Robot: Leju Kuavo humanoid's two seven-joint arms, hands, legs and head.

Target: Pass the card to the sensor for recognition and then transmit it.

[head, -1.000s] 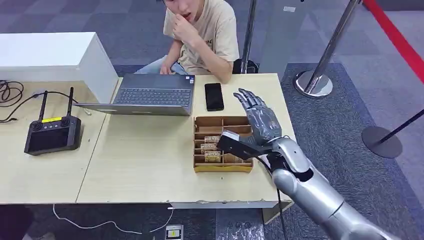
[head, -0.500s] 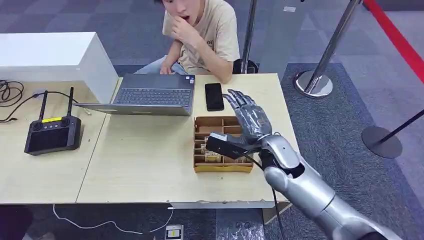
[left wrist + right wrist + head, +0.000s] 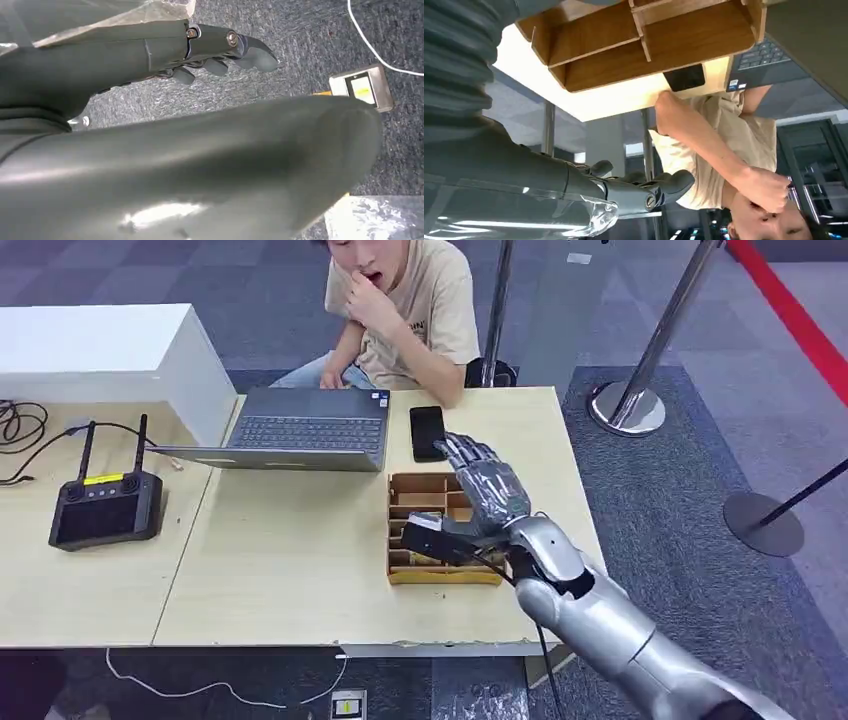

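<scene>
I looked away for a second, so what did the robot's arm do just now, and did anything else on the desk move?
The right hand slid leftward over the cardboard tray, its fingers now reaching toward the black phone. The dark block at its wrist moved with it, now above the tray's left compartments. The hand is open and took hold of nothing. The laptop, the remote controller, phone and tray stayed put.

**No readable text**

I can't read any lettering. The yellow strip on the remote controller [image 3: 104,508] and the small sticker on the laptop [image 3: 305,428] are too blurred, and the floor box label [image 3: 361,87] is illegible too.
</scene>
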